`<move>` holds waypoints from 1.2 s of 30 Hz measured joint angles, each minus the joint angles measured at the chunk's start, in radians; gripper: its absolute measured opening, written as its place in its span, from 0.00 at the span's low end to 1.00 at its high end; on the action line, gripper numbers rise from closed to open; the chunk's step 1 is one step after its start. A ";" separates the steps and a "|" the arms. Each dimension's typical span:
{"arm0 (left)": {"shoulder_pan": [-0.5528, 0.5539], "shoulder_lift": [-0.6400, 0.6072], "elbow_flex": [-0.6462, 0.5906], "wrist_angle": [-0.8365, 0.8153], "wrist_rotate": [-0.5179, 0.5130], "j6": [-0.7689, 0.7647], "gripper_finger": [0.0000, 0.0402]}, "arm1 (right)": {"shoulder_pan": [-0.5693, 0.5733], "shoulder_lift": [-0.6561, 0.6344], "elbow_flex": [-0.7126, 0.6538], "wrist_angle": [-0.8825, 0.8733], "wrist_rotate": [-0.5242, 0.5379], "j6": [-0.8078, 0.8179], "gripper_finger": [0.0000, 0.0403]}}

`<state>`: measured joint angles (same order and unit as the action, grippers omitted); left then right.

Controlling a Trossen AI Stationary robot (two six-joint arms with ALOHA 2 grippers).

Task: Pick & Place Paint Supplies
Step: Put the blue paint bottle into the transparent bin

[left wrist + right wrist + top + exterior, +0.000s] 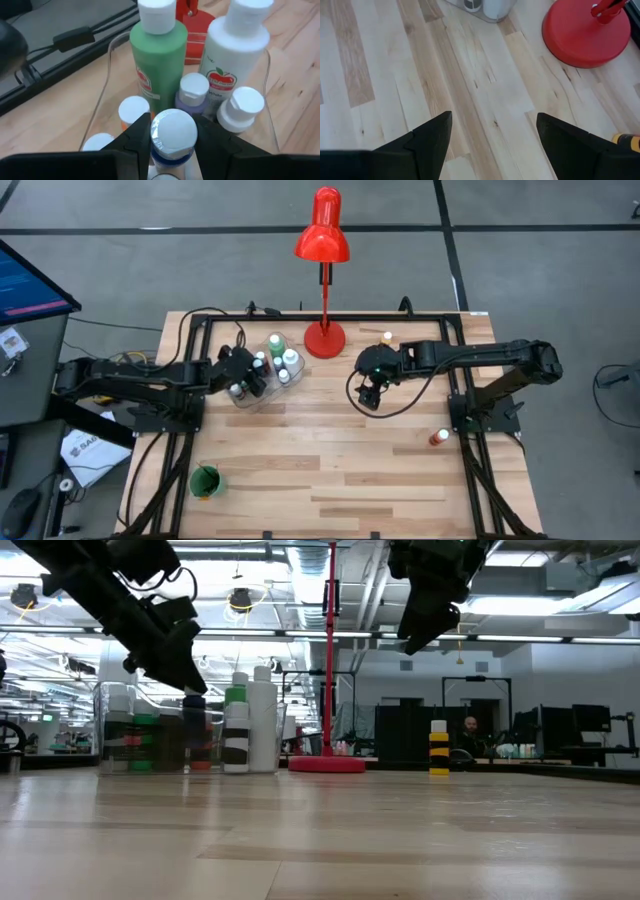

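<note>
A clear container (262, 383) at the table's far left holds several paint bottles, among them a tall green one (158, 55), a tall white one (235, 52) and a small lavender one (192, 92). My left gripper (246, 377) hangs over the container's left part, shut on a small white-capped blue bottle (172, 135). My right gripper (370, 392) hangs open above bare wood right of the lamp base, with nothing between its fingers (432, 132). One small bottle (387, 337) stands at the far edge. Another bottle (438, 437) stands near the right edge. My left gripper pinches the small blue bottle at its white cap (172, 131), one finger (137, 137) on either side. The fingers slant down from the table's left. The bottle stands upright among the other bottles in the container. Whether its bottom rests on anything is hidden.
A tall red desk lamp (322, 240) stands with its base (325, 338) at the far middle, between the two grippers. A green cup (205, 480) sits near the front left. Black frame rails (460, 380) run along the table's sides. Bare wood lies in the middle.
</note>
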<state>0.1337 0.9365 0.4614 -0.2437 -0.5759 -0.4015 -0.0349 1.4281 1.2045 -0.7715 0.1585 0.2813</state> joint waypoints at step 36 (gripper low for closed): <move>0.000 0.139 0.000 0.087 0.056 0.078 0.35 | -0.050 0.000 0.000 -0.049 -0.002 0.112 0.71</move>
<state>0.1333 1.0758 0.4614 -0.1565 -0.5200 -0.3233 -0.0849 1.4281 1.2045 -0.8204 0.1563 0.3929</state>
